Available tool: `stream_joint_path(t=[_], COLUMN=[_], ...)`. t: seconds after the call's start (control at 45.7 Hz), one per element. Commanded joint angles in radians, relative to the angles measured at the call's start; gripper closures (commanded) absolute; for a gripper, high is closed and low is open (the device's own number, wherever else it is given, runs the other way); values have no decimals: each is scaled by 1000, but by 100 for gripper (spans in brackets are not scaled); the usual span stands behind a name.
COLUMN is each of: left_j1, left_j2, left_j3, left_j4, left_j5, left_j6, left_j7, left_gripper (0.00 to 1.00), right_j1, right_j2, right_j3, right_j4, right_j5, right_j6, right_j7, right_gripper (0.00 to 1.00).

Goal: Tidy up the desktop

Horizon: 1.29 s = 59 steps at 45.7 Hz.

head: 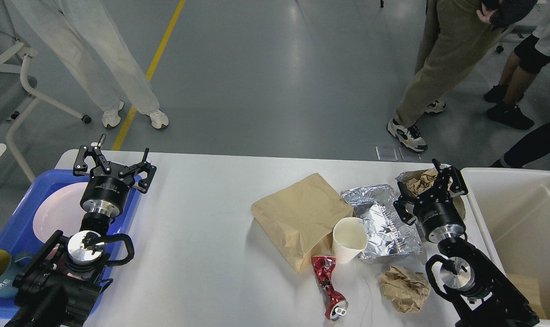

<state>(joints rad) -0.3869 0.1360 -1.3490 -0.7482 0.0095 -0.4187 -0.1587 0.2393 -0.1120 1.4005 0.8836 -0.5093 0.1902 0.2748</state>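
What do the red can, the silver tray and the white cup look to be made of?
Red can: thin glossy metal, probably aluminium, crushed and dented. Silver tray: aluminium foil, shiny and heavily creased. White cup: matte, likely paper, with a rolled rim.
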Motion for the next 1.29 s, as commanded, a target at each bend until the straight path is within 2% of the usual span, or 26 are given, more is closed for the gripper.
stream_joint_path(t=[0.0, 0.066, 0.241, 0.459, 1.16, 1.269], left_j1=[63, 69, 68, 69, 69, 69], left_j2=[5, 10, 10, 10, 10, 10], left_j3=[4, 2, 2, 2, 2, 2], left_j4=[9, 12, 15, 15, 15, 15], left_j5=[7, 30, 37, 24, 24, 24], left_j6=[-145, -179, -158, -170, -170, -170], left_j7=[-42, -45, -53, -41, -41, -41], left_gripper=[4, 4, 4, 4, 4, 4], right_j1=[0, 0, 0, 0, 2, 29], right_j2=[0, 0, 0, 0, 0, -37], right_j3=[0, 0, 0, 0, -3, 11], right_j4=[-2, -2, -2, 0, 0, 3], right_j5=[0, 0, 0, 0, -2, 0], right_j6=[0, 0, 0, 0, 2, -2], right_j7=[0, 1, 0, 1, -3, -8], right_gripper=[0, 0, 0, 0, 0, 0])
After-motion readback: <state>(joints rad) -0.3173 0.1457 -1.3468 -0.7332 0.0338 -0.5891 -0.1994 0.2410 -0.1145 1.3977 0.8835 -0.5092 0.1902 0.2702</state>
